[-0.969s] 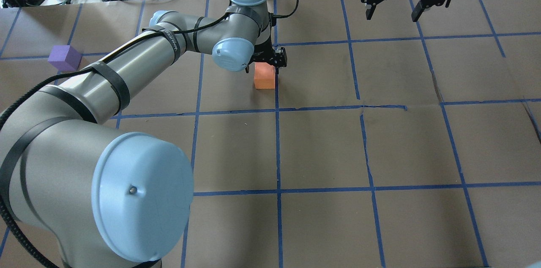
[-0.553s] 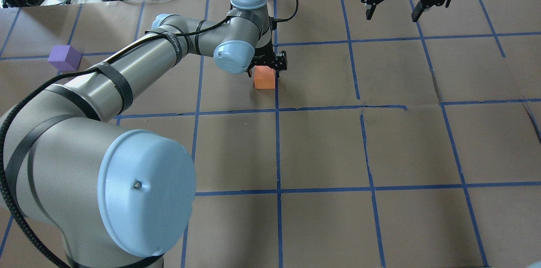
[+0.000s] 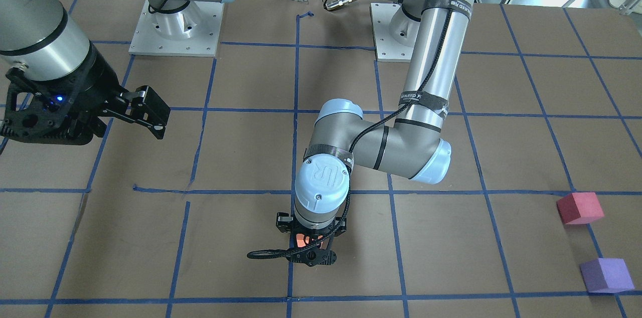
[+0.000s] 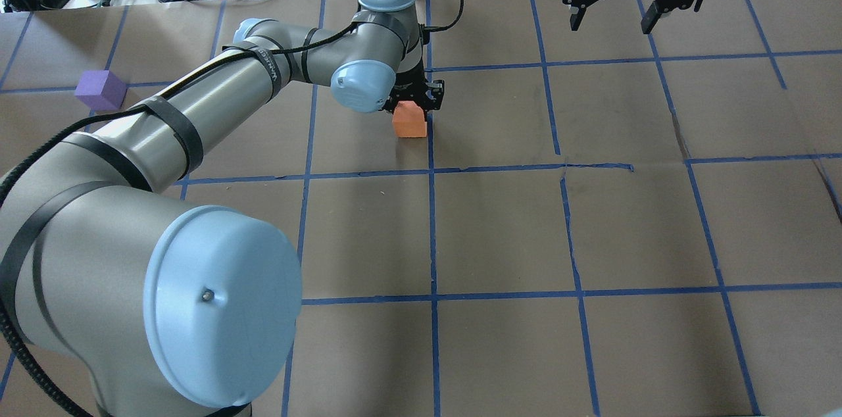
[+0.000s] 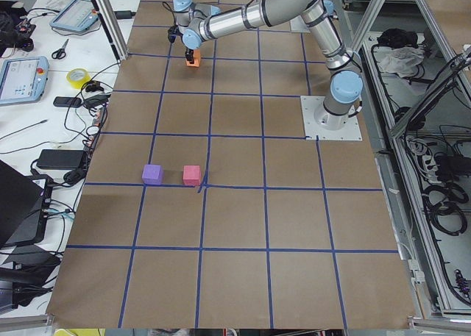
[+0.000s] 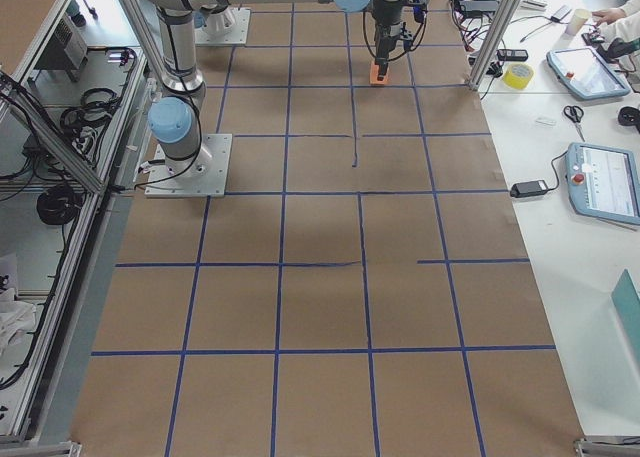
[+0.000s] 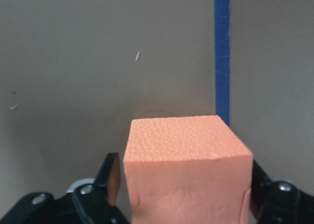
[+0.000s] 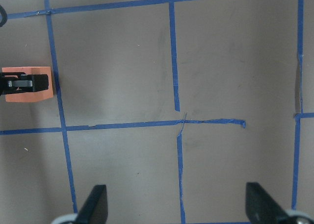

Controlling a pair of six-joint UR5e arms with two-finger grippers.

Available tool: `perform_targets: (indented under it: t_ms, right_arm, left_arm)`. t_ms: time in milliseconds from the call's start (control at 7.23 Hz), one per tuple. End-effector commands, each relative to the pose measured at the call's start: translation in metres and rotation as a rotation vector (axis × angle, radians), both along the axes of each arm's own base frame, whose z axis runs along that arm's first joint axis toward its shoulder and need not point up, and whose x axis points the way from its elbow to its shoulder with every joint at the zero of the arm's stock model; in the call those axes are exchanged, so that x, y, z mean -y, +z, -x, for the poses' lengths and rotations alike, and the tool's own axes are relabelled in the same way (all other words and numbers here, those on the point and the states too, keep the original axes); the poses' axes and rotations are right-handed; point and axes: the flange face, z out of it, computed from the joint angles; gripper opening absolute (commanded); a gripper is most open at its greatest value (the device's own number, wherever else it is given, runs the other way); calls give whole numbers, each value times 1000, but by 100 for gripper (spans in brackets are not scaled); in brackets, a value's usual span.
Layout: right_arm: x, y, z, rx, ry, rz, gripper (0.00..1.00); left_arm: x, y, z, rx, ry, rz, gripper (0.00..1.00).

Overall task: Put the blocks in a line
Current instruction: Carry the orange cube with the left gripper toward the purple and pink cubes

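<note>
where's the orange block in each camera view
Front-facing: orange block bottom centre, mostly hidden by the left end effector.
Overhead: block upper centre.
Exterior left: block top, left of centre.
Exterior right: block top, right of centre.
Left wrist: block fills lower centre.
Right wrist: block at left edge.
Shared landmark: blue tape line beside it.
</note>
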Motion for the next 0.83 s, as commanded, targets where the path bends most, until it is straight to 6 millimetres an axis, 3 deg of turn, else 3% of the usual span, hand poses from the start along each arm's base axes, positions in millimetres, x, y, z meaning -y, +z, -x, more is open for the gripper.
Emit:
perform_targets:
  t_ms: [0, 277, 415, 553, 692]
  right_arm:
    - [2, -1, 0, 0, 0, 6, 100]
    - [0, -1, 0, 0, 0, 0, 100]
    - [1, 0, 0, 0, 0, 3, 100]
    - [1, -1, 0, -1, 0, 1, 100]
    - [0, -1, 1, -3, 0, 0, 100]
  left_arm:
    - [-1, 47, -32, 14, 62, -8, 24]
    - [20, 91, -133, -28, 187, -25, 24]
    - [24, 114, -178, -28, 216, -11, 7]
    - [22, 128, -225, -29, 281, -54, 0]
    - [22, 143, -263, -28, 285, -38, 0]
